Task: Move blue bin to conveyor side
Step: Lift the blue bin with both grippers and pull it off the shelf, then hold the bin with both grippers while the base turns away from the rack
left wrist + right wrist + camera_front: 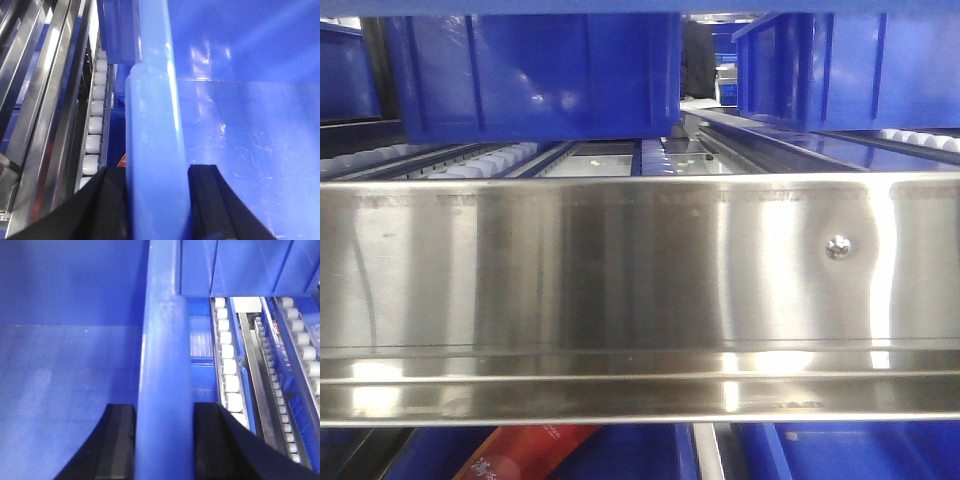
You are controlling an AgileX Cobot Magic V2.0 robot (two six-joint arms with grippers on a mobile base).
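Now my left gripper (155, 169) is closed on the left rim of the blue bin (250, 150), and my right gripper (163, 407) on its right rim. It lies between both arms, rims running straight ahead.

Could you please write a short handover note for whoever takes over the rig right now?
Left gripper: shut on the blue bin, fingers either side of its rim.
Right gripper: shut on the opposite rim.
The bin is beside the shelf rollers; the conveyor is not in view.
Done: two-handed grip.
Left: carry the bin to the conveyor side and release it.
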